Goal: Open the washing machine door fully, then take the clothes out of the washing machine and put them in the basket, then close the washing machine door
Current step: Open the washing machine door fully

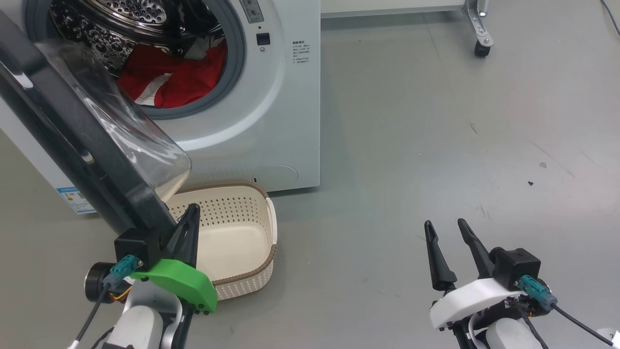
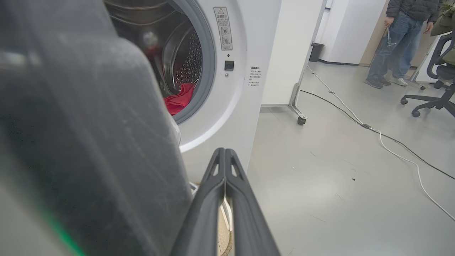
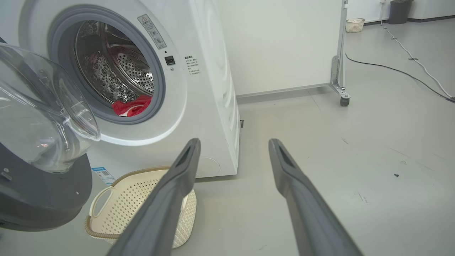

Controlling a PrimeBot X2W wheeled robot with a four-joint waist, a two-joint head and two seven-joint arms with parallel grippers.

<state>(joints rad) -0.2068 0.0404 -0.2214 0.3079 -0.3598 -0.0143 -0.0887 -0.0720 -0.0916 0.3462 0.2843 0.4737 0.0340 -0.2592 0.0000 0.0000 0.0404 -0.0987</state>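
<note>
The washing machine (image 1: 286, 121) stands with its black door (image 1: 72, 140) swung partly open, the glass bowl facing the port. Red and white clothes (image 1: 184, 77) lie in the steel drum, also seen in the left wrist view (image 2: 179, 99) and the right wrist view (image 3: 133, 106). The cream basket (image 1: 247, 283) sits on the floor under the door's lower edge. My left gripper (image 1: 193, 208) is shut on nothing, close beside that lower edge and above the basket; I cannot tell whether it touches. The door (image 2: 89, 142) looms left of its fingers (image 2: 224, 153). My right gripper (image 1: 445, 224) hangs open over bare floor, far right of the basket (image 3: 117, 209).
A wheeled white partition stands behind the machine, its caster (image 1: 482, 46) on the floor at the back. Cables (image 2: 391, 142) run across the grey floor to the right. A person (image 2: 401, 39) and an office chair (image 2: 437, 81) are far off.
</note>
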